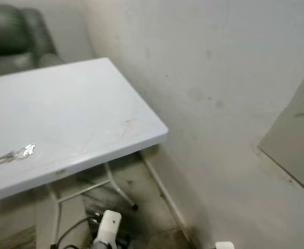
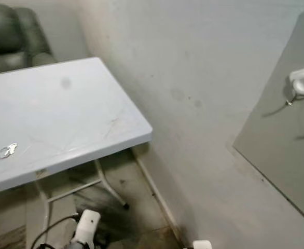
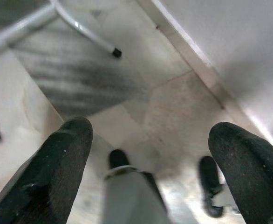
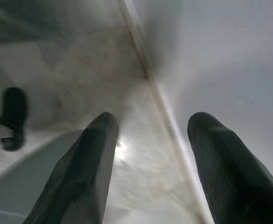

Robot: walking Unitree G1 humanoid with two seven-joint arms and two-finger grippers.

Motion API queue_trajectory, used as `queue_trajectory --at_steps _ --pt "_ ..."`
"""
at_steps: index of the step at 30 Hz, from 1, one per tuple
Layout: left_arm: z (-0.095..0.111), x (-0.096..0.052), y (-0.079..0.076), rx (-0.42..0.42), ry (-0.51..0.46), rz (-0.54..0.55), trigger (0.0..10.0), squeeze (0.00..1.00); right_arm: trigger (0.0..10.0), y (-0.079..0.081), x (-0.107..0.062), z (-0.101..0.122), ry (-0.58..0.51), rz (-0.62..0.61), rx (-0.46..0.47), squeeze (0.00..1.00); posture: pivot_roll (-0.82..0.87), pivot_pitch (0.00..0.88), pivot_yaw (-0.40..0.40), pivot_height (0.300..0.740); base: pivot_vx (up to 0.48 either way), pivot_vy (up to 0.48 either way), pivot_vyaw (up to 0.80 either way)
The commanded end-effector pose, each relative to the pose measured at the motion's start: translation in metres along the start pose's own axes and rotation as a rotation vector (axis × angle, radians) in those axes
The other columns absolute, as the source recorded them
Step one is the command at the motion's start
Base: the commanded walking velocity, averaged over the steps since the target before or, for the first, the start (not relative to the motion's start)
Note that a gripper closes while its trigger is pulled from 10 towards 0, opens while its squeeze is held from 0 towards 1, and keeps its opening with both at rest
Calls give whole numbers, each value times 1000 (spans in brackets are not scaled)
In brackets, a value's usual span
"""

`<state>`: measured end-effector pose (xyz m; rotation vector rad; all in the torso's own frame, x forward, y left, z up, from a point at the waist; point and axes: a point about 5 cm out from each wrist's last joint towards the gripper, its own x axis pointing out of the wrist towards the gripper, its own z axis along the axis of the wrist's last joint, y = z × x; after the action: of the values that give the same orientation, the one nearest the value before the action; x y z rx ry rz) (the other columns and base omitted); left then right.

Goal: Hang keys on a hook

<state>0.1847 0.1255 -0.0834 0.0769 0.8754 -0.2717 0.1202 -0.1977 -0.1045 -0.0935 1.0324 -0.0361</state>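
Observation:
A small bunch of silver keys (image 1: 14, 153) lies on the white folding table (image 1: 79, 109), near its front left edge. A white hook (image 2: 303, 83) with a metal prong is fixed to a grey panel (image 2: 281, 150) leaning on the wall at the right. Both arms hang low beside the table. My left gripper (image 3: 150, 163) is open over the marble floor, nothing between its fingers. My right gripper (image 4: 150, 154) is open too, pointing down at the floor beside the wall's skirting.
A dark green armchair (image 1: 12, 36) stands behind the table at the far left. The table's metal legs (image 1: 118, 189) reach the floor close to the white wall (image 1: 219, 78). A narrow strip of floor runs between the table and the wall.

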Motion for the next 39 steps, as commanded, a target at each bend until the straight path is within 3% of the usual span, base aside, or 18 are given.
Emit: queue_trajectory --at_steps 1,23,39 --pt "0 -2 13 -8 4 39 10000 0 10000 6 3 11 -28 13 9 0 -18 13 -42 740 0 0 800" --pt "1 -2 17 -67 8 56 10000 0 10000 1 3 14 -33 -1 20 0 -14 21 -48 740 0 0 800" --pt "1 -1 17 -91 12 57 10000 0 10000 -1 3 14 -41 -13 55 0 -9 11 -51 740 0 0 0"
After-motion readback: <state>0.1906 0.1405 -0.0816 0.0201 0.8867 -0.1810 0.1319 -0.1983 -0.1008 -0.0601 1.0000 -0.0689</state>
